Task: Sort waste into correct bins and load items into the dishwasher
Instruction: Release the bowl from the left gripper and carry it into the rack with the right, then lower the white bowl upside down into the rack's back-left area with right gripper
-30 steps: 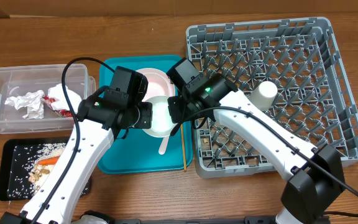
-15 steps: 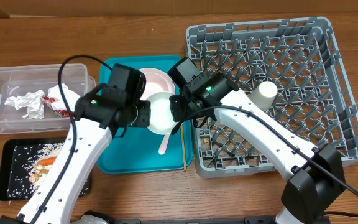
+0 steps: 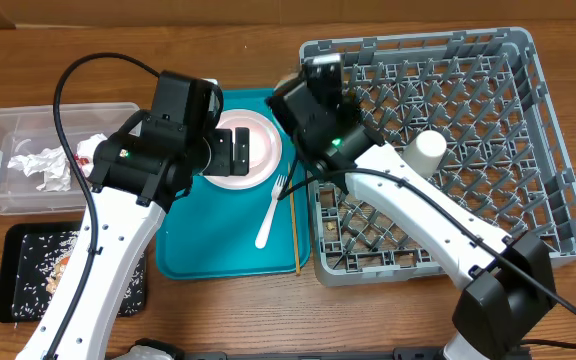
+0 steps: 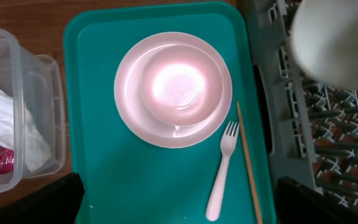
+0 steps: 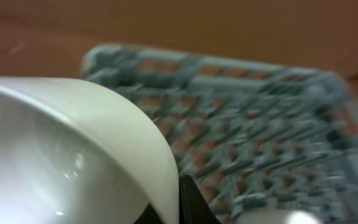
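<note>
The left gripper (image 3: 236, 157) hangs wide open over the round pink bowl (image 4: 180, 84), which sits on the pink plate (image 4: 129, 109) in the teal tray (image 4: 92, 162). The right gripper (image 3: 303, 88) pinches the rim of the white bowl (image 5: 61, 155), raised at the far-left corner of the grey plastic dish rack (image 3: 448, 150).

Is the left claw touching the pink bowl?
Apart. The left wrist view shows the left claw open, fingers at the bottom corners, teal tray between them and the pink bowl.
</note>
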{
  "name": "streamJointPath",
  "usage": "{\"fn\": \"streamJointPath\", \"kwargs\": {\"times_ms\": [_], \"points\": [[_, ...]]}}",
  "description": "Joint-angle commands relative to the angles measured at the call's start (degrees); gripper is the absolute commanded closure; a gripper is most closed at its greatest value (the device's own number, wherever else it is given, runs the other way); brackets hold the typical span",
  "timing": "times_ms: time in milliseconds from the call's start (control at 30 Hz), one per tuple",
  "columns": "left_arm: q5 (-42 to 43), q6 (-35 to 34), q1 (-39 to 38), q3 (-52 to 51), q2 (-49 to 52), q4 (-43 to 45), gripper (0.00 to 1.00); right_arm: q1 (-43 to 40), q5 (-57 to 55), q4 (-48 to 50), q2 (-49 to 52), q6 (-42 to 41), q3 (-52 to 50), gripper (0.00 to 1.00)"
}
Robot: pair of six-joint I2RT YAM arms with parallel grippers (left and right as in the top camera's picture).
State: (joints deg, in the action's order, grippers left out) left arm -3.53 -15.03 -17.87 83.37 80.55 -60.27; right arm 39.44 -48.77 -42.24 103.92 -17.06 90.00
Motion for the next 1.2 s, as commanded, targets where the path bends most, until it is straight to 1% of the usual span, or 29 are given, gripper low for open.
{"fn": "streamJointPath", "kwargs": {"times_ms": [0, 100, 167, 200, 300, 367, 433, 533, 633, 700, 800, 867, 1167], "points": [[-2.5, 0.0, 0.3, 1.5, -1.2, 0.1, 0.0, -2.8, -14.9, 5.2, -0.3, 5.0, 0.9, 0.96], [-2.5, 0.0, 0.3, 1.5, -1.2, 0.0, 0.0, -6.9, -15.7, 7.4, -0.3, 5.4, 0.8, 0.96], [-2.5, 0.0, 0.3, 1.5, -1.2, 0.0, 0.0, -12.5, -15.7, 9.1, -0.3, 5.4, 0.8, 0.96], [-2.5, 0.0, 0.3, 1.5, -1.2, 0.0, 0.0, -13.8, -15.7, 9.6, -0.3, 5.9, 0.8, 0.96], [-2.5, 0.0, 0.3, 1.5, -1.2, 0.1, 0.0, -17.1, -15.4, 12.6, -0.3, 9.2, 0.8, 0.96], [-2.5, 0.0, 0.3, 1.5, -1.2, 0.1, 0.0, -19.1, -14.0, 16.5, -0.2, 15.0, 0.7, 0.96], [-2.5, 0.0, 0.3, 1.5, -1.2, 0.1, 0.0, -19.6, -11.5, 18.4, -0.1, 19.2, 0.7, 0.96], [-2.5, 0.0, 0.3, 1.5, -1.2, 0.0, 0.0, -19.6, -11.2, 21.1, 0.7, 26.1, 0.7, 0.96], [-2.5, 0.0, 0.3, 1.5, -1.2, 0.0, 0.0, -19.6, -11.2, 22.0, 2.7, 28.1, 0.7, 0.96], [-2.5, 0.0, 0.3, 1.5, -1.2, 0.0, 0.0, -19.6, -11.2, 23.1, 4.7, 31.2, 0.7, 0.96], [-2.5, 0.0, 0.3, 1.5, -1.2, 0.0, 0.0, -19.6, -16.1, 27.6, 9.3, 38.3, 0.7, 0.96], [-2.5, 0.0, 0.3, 1.5, -1.2, 0.1, 0.0, -19.5, -17.6, 29.3, 11.3, 40.8, 0.7, 0.96], [-2.5, 0.0, 0.3, 1.5, -1.2, 0.0, 0.0, -19.5, -17.2, 26.3, 12.5, 40.3, 0.7, 0.96]]}}
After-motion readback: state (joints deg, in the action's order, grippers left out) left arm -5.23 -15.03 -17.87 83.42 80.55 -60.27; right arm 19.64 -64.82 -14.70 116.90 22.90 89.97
